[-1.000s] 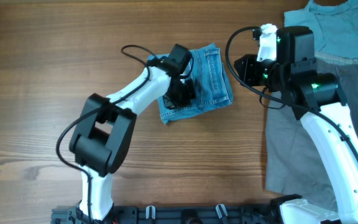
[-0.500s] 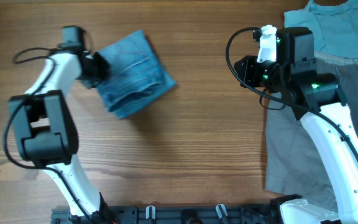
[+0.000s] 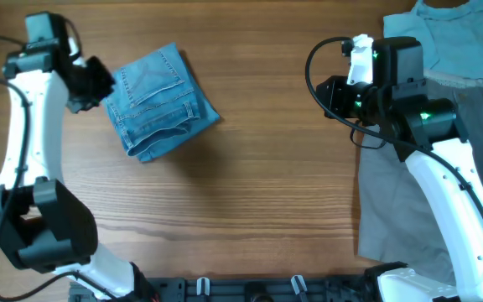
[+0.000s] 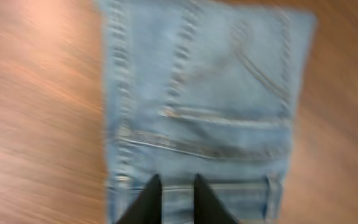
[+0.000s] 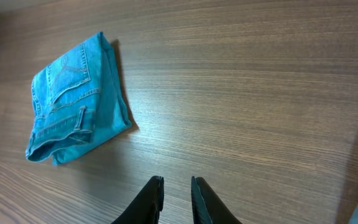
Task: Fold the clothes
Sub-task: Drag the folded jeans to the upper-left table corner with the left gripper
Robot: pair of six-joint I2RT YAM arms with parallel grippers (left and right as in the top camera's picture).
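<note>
The light-blue jeans [image 3: 159, 101] lie folded into a small bundle left of the table's centre, with a back pocket facing up. My left gripper [image 3: 99, 82] is at the bundle's left edge. In the blurred left wrist view its fingertips [image 4: 174, 179] stand a narrow gap apart over the waistband of the jeans [image 4: 204, 93], and flat denim shows between them. My right gripper [image 3: 324, 92] hovers over bare wood right of centre, well away from the jeans. In the right wrist view it [image 5: 176, 180] is slightly open and empty, with the jeans [image 5: 76, 99] far off at the upper left.
Grey trousers [image 3: 392, 193] lie spread along the table's right side under the right arm. A pale teal shirt [image 3: 459, 42] lies at the back right corner. The wooden tabletop [image 3: 258, 184] stretches between the two arms.
The left arm swung far to the left and the folded jeans went with it, from the table's middle to left of centre, turning a little. The right arm has not moved.
</note>
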